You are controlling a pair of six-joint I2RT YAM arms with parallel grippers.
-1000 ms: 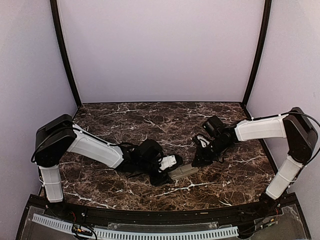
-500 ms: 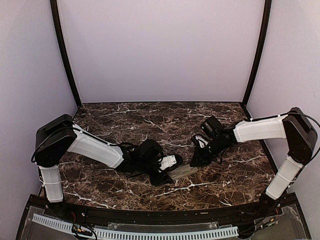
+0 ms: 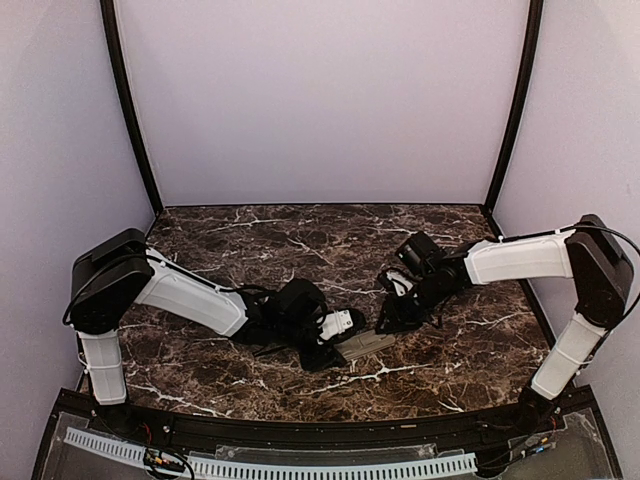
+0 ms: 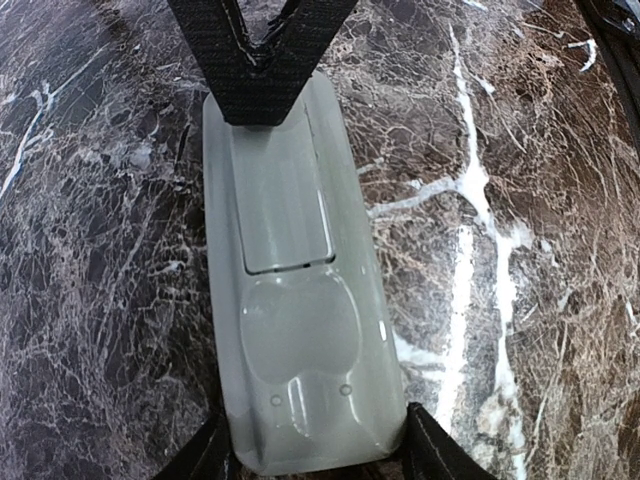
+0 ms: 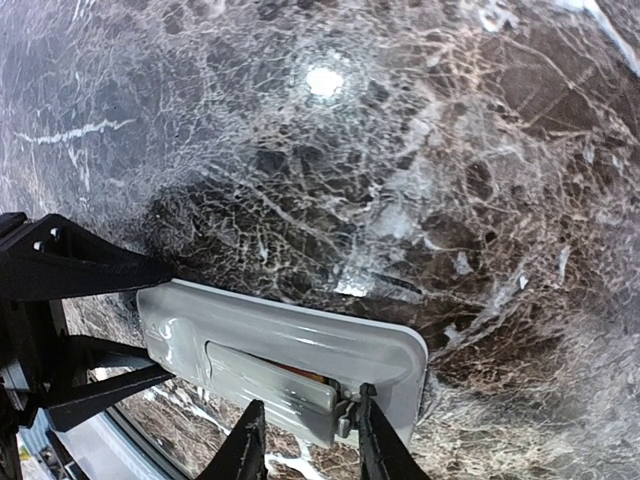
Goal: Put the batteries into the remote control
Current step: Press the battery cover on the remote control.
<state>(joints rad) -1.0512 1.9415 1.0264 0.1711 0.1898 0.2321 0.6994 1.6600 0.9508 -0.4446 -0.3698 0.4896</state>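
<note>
The remote control (image 3: pixel 366 345) lies grey back up on the marble table. My left gripper (image 3: pixel 338 347) is part open around its near end, fingers on both sides in the left wrist view (image 4: pixel 315 455). The remote (image 4: pixel 290 330) fills that view, with my right gripper (image 4: pixel 258 80) on its far end. In the right wrist view the battery cover (image 5: pixel 270 385) sits ajar over the recess of the remote (image 5: pixel 300 335). A red sliver of battery (image 5: pixel 300 372) shows under it. My right gripper (image 5: pixel 308 440) stands a narrow gap apart on the cover's latch end.
The dark marble table (image 3: pixel 250 240) is ringed by lilac walls and two black corner posts (image 3: pixel 130 110). A white slotted rail (image 3: pixel 270 465) runs along the near edge behind the arm bases.
My right gripper has moved left, from just off the remote's far end onto it. The left arm and the remote have not moved.
</note>
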